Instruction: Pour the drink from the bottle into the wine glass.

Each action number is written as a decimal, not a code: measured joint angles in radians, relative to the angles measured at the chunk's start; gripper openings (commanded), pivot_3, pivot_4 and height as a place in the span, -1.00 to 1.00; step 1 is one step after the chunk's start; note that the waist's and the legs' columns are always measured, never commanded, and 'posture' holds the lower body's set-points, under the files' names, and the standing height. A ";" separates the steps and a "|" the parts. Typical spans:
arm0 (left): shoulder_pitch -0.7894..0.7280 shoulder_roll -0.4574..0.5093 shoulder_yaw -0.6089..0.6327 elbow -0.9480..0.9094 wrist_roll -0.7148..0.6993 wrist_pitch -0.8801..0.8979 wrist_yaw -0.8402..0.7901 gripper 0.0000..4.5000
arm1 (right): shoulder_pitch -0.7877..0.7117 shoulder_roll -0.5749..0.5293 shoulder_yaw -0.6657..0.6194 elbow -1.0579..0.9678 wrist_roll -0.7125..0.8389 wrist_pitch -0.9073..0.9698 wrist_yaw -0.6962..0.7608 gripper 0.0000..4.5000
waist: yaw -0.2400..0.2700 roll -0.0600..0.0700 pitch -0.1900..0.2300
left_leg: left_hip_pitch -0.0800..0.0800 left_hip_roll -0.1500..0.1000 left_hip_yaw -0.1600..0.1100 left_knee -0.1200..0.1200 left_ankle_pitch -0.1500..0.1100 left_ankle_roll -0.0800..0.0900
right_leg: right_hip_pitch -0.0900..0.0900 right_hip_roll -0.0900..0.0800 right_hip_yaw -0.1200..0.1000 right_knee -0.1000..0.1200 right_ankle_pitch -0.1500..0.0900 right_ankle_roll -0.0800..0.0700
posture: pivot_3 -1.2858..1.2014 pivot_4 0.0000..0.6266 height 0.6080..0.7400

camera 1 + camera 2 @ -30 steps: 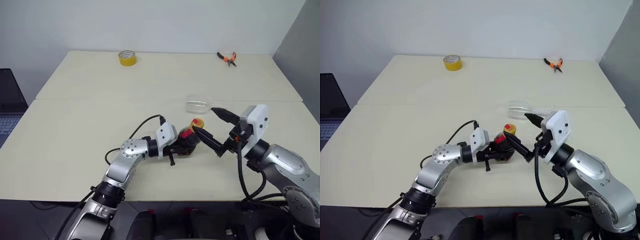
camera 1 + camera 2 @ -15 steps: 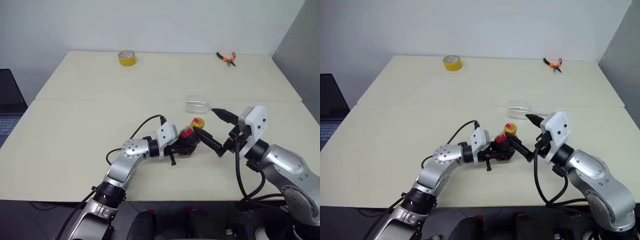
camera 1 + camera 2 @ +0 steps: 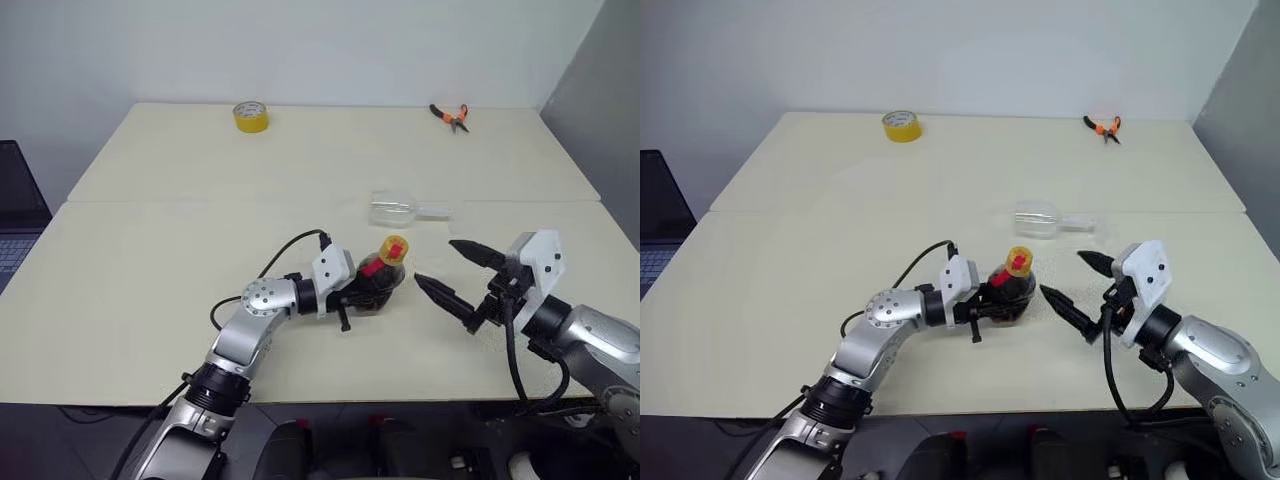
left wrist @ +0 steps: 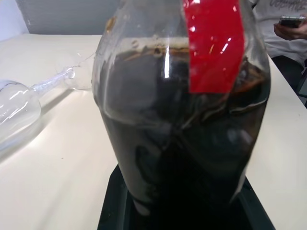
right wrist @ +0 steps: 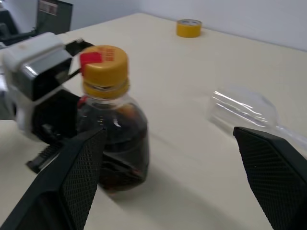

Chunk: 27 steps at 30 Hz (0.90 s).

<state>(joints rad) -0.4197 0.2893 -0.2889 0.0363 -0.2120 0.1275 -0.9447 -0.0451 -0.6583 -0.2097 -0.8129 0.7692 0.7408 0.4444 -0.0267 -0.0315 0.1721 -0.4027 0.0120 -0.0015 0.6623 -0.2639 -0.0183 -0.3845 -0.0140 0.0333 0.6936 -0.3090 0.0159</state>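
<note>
The left claw (image 3: pixel 985 297) is clamped low around the belly of the small bulbous clear plastic bottle (image 3: pixel 1012 290) of dark, cola-like drink (image 4: pixel 192 158). It holds the bottle upright on the pale surface (image 3: pixel 150 270), probably to steady it, since the yellow screw cap (image 5: pixel 105 61) is on and must come off before pouring. The right claw (image 3: pixel 458 283) hangs just beside the bottle, fingers spread wide and empty. The clear stemmed wine glass (image 3: pixel 398 209) lies on its side beyond the bottle, so it needs standing up first.
</note>
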 measured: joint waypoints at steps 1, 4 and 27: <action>0.000 0.000 0.000 0.000 0.000 0.000 -0.002 -0.70 | -0.036 0.006 0.011 -0.008 0.003 0.006 -0.013 1.00 | -0.001 0.000 0.000 | 0.000 0.000 0.000 0.000 0.000 0.000 | 0.000 0.000 0.000 0.000 0.000 0.000 | 0.03 -0.52 1.00; 0.000 -0.003 -0.001 0.000 0.000 -0.001 -0.004 -0.70 | -0.130 0.047 0.051 -0.010 -0.004 0.011 -0.075 1.00 | -0.001 0.000 0.000 | 0.000 0.000 0.000 0.000 0.000 0.000 | 0.000 0.000 0.000 0.000 0.000 0.000 | 0.03 -0.52 1.00; 0.001 0.002 -0.018 0.002 0.017 0.001 -0.002 -0.70 | -0.099 0.021 0.068 0.001 -0.066 -0.018 -0.069 1.00 | 0.001 0.000 0.000 | -0.001 -0.001 0.000 0.000 0.000 0.000 | 0.000 -0.001 0.000 -0.001 0.000 0.000 | 0.03 -0.52 1.00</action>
<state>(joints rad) -0.4186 0.2912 -0.3070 0.0381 -0.1952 0.1287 -0.9469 -0.1443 -0.6371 -0.1419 -0.8118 0.7035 0.7225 0.3759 -0.0261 -0.0315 0.1721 -0.4033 0.0115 -0.0016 0.6624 -0.2639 -0.0183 -0.3844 -0.0148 0.0331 0.6930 -0.3089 0.0159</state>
